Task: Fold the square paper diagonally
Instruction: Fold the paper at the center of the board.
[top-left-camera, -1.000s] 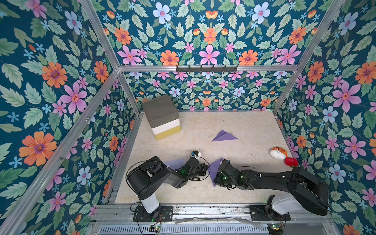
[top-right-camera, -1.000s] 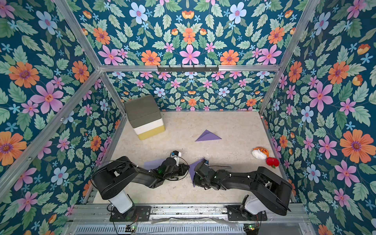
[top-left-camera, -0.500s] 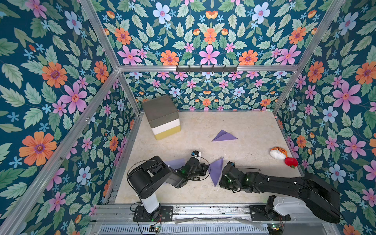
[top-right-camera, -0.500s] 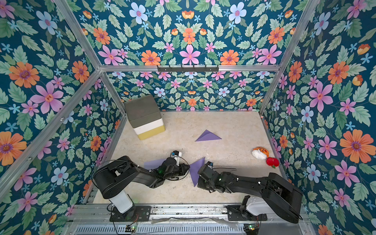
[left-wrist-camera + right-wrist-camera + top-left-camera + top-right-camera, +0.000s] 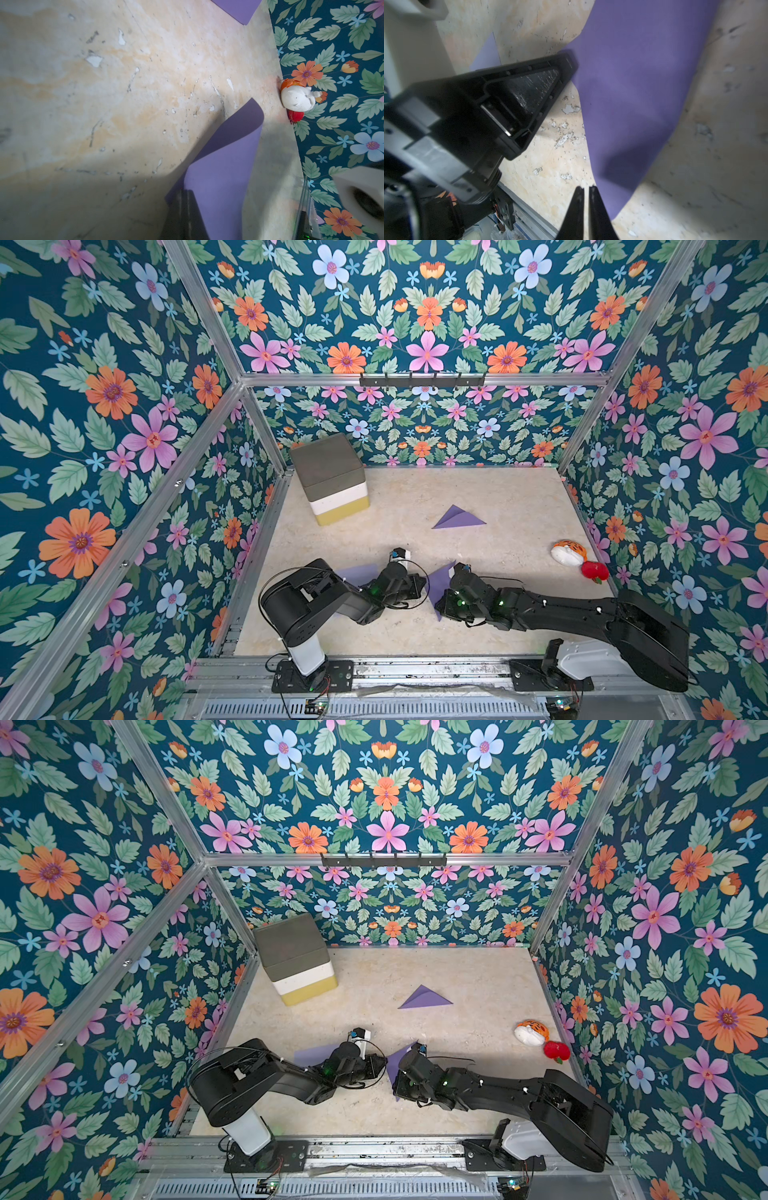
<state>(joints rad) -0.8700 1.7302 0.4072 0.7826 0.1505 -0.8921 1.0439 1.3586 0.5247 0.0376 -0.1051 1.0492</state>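
The purple square paper (image 5: 440, 587) stands curled up off the beige tabletop (image 5: 498, 497) at about 6 o'clock, near the front edge, between the two wrists. The left fingers (image 5: 180, 214) are fully closed on one corner of it. The right fingers (image 5: 575, 214) are closed to a hairline slit at the sheet's edge near another corner. They are only beside it, not holding it.

The step in hand looks like carrying one corner across to meet the opposite one. To do it well, I would hold the left pinch low and motionless as an anchor and sweep the right-hand corner over in a shallow arc. Corner should match corner before any pressing, because a floppy sheet skews if hurried.

The left arm (image 5: 324, 601) reaches in from 7 o'clock, forearm low, wrist aimed at 3 o'clock. The right arm (image 5: 561, 610) stretches long and flat from 5 o'clock, wrist aimed toward 9 o'clock.
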